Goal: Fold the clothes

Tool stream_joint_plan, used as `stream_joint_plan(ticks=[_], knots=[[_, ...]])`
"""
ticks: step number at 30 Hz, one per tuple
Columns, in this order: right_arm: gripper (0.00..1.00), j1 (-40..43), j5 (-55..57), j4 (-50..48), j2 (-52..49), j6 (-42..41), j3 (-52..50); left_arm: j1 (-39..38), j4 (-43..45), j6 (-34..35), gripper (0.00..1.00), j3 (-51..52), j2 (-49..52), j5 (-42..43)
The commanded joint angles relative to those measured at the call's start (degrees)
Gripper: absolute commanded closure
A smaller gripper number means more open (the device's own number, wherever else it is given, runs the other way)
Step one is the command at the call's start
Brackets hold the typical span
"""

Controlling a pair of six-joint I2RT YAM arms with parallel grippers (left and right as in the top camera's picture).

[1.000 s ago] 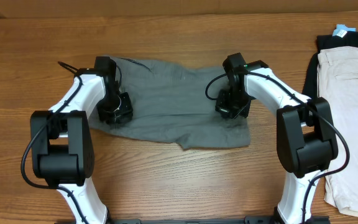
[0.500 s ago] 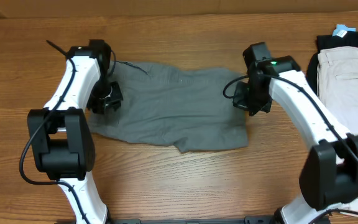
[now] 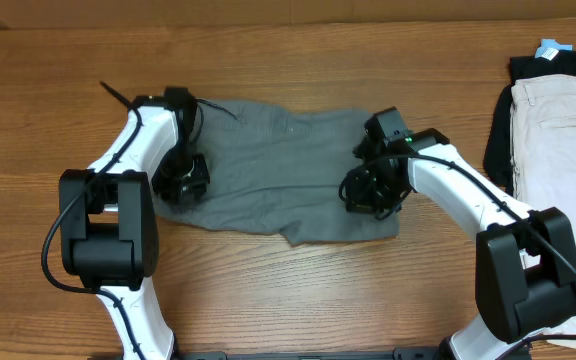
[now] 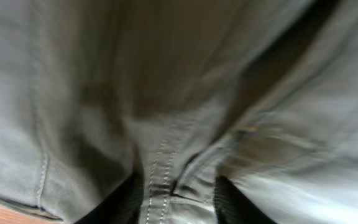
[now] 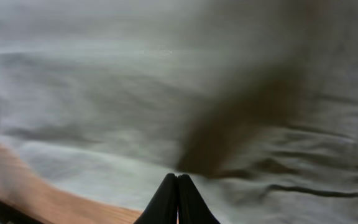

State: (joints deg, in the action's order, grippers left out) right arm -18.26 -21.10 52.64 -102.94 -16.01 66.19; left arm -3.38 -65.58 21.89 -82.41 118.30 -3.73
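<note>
Two end effectors are moving low over the medium-grey cotton twill shorts (image 3: 278, 170), which are spread out across the middle of the brown wood-grain surface (image 3: 288, 300). At the shorts' left end, a stitched seam fold is between the open fingers of the left end effector (image 4: 178, 190). Near the right end, the right end effector (image 5: 177, 185) is pressed together at the cloth; whether any is caught can't be told. Off by the right edge, a beige garment (image 3: 558, 170) is laid over a black garment (image 3: 553, 68).

the grey shorts (image 3: 278, 170) lie spread crosswise on the wooden counter (image 3: 288, 290), mostly flat and slightly rumpled, the near edge uneven, with stitched seams and a bunched fold showing close up.
</note>
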Motion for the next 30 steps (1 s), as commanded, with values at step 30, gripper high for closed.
stream_joint_plan(ticks=[30], knots=[[0.96,9.8,-4.2,5.8,9.7,-3.0,0.4,8.6,2.6,0.0,0.78,7.7,0.3,1.5]])
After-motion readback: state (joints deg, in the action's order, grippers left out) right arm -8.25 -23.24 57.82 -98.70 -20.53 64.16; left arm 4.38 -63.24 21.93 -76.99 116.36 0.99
